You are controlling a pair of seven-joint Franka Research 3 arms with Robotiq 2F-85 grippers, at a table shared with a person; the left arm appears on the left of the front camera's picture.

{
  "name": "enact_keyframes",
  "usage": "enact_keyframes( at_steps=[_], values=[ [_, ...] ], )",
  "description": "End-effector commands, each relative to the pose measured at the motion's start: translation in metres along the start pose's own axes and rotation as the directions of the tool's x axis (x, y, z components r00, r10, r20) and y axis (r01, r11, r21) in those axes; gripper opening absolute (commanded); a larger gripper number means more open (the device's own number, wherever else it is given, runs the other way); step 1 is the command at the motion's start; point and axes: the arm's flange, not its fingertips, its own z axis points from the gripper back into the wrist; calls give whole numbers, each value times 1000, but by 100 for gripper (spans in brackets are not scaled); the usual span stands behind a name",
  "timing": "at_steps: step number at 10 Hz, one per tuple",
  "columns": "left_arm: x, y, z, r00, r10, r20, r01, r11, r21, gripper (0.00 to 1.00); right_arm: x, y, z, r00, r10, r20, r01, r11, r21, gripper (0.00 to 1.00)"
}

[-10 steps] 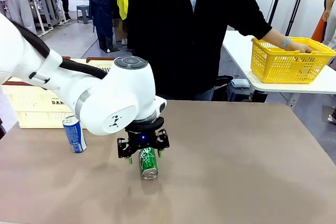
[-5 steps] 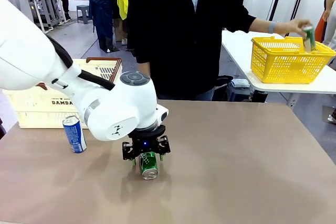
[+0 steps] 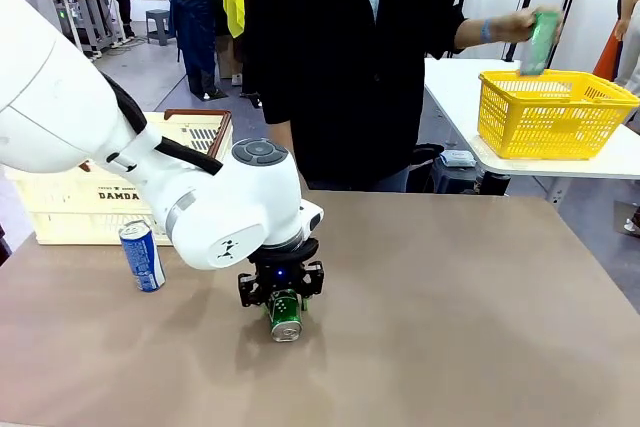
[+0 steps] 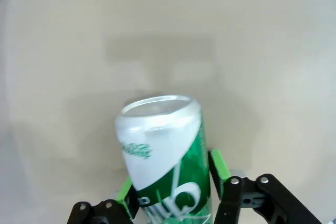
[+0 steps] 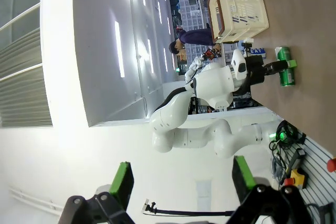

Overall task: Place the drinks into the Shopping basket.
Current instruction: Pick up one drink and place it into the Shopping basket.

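Your left pincer (image 3: 283, 307) is clamped across the green can (image 3: 285, 317), which lies on its side on the matte brown counter (image 3: 480, 327). Nothing crowds it. The blue-and-silver can (image 3: 142, 256) stands upright well to its left, and the cream, perforated Shopping basket (image 3: 70, 209) sits beyond that. Far to its right, a person's hand (image 3: 515, 25) holds a blurred green object (image 3: 541, 39) above a yellow mesh basket (image 3: 550, 117). Your right pincer (image 5: 181, 177) stands apart, empty.

Slim green can (image 3: 285, 315) with white lettering, lying on its side, silver end up front, clasped between the left pincer (image 3: 284, 303) pads, blue-and-silver can (image 3: 142, 255) upright well to its left, cream brown-rimmed Shopping basket (image 3: 70, 202) beyond that.
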Motion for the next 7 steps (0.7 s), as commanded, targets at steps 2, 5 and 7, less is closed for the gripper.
enact_keyframes(
  at_steps=[2, 5, 7],
  values=[
    [-4, 0, -4, 1000, -6, 25, 7, 1000, -5, 0, 0, 8, 1, 1000, -20, 3, 20, 1000, 8, 100],
    [0, 2, 10, 999, -14, 38, 15, 999, -30, 0, 0, 8, 1, 1000, -20, 3, 20, 1000, 8, 100],
    [13, 11, 54, 998, -41, 52, 47, 993, -107, 0, 0, 8, 1, 1000, -20, 3, 20, 1000, 8, 100]
  ],
)
